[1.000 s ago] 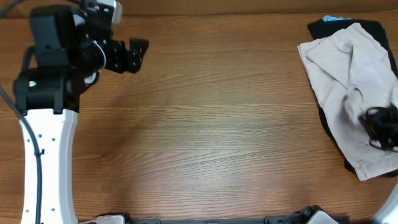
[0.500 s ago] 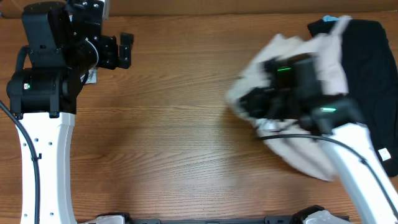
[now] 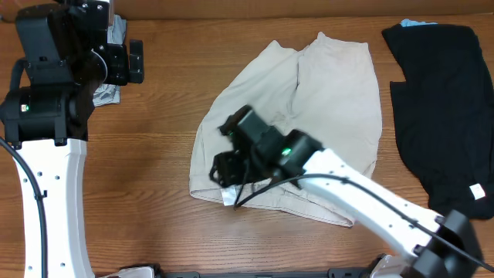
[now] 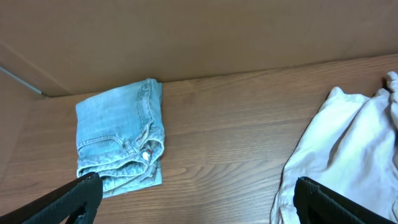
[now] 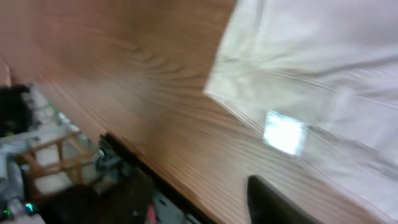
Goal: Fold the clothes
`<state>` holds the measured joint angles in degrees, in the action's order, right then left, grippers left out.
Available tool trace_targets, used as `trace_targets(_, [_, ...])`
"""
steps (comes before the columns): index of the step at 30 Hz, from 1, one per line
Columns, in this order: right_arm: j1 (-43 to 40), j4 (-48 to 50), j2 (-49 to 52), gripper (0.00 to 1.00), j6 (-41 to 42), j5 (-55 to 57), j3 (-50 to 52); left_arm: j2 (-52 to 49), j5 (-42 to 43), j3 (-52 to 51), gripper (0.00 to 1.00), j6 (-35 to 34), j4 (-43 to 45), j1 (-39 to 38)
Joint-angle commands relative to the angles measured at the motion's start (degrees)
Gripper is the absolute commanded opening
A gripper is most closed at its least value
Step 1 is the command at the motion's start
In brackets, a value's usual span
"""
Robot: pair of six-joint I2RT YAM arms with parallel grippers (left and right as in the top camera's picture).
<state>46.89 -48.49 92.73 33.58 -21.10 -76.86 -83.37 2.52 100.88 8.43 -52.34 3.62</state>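
Note:
The beige shorts [image 3: 309, 116] lie spread flat in the middle of the table, waistband toward the front. Their white label [image 5: 285, 132] shows near the lower left corner. My right gripper [image 3: 224, 166] hovers over that corner, and its view is blurred. Two dark fingers show there, clear of the cloth, with bare wood beside them, so the jaws stand apart and empty. My left gripper [image 3: 135, 62] is wide open at the back left, above the folded denim shorts [image 4: 121, 140]. A black garment [image 3: 444, 100] lies at the right.
The denim shorts [image 3: 108, 91] peek out from under the left arm by the back wall [image 4: 186, 37]. Bare wood [image 3: 147, 177] lies between the left arm and the beige shorts. The table's front edge [image 5: 143, 180] runs close to the right gripper.
The right arm has pulled the beige shorts off the black garment leftward to the table's middle, spread them out, and opened its jaws off the cloth. The left arm has edged left.

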Motion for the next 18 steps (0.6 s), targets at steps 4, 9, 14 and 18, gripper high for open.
trace_targets(4, [-13.44, -8.41, -10.01, 0.69, 0.55, 11.10, -3.89, -2.54, 12.33, 1.25, 1.00, 4.50, 0.35, -0.52])
trace_targets(9, [-24.37, -13.46, -11.63, 0.72, -2.58, 12.96, -3.89, -11.41, 21.35, 1.25, 1.00, 8.00, 4.13, -4.72])
trace_targets(14, [-30.58, -16.26, -11.61, 0.72, -5.60, 13.07, -3.87, -23.56, 23.74, 1.25, 1.00, 8.33, 16.39, -11.17])
trace_targets(18, [-32.63, -17.92, -11.61, 0.72, -6.64, 13.60, -3.87, -32.33, 22.69, 1.25, 1.00, 8.28, 26.12, -16.39])
